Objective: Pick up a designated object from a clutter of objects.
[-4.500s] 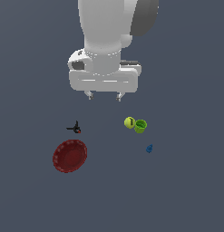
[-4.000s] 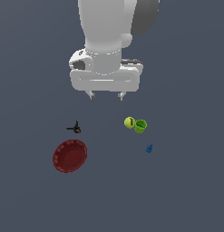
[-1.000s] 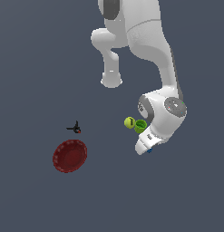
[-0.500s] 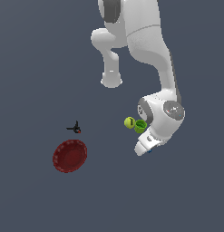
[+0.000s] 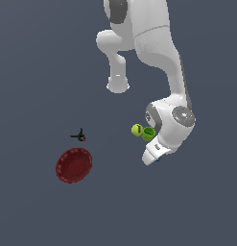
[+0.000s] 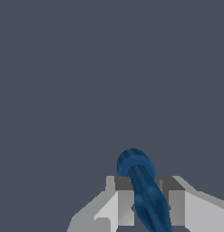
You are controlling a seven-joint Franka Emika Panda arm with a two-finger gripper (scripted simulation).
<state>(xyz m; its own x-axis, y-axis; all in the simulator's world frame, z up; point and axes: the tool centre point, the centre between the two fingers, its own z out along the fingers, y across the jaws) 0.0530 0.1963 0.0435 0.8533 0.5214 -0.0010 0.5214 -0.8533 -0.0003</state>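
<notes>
The designated object point(image 6: 139, 174) is a small dark blue, elongated, lumpy piece. In the wrist view it lies between my two grey fingers point(image 6: 125, 199), which press against its sides. My gripper point(image 5: 151, 157) is down at the floor on the exterior view's right, just below the green cup point(image 5: 148, 134) and yellow-green ball point(image 5: 136, 129). There the hand covers almost all of the blue piece. The rest of the clutter of objects lies on the exterior view's left: a black clamp point(image 5: 80, 137) and a dark red plate point(image 5: 74, 165).
The ball and cup touch each other, close beside my wrist. The white arm arches over them from the back. The floor is plain dark grey.
Since the earliest frames the arm has swung from high above the middle down to the blue piece on the right. Over the last second the hand only sank slightly onto it.
</notes>
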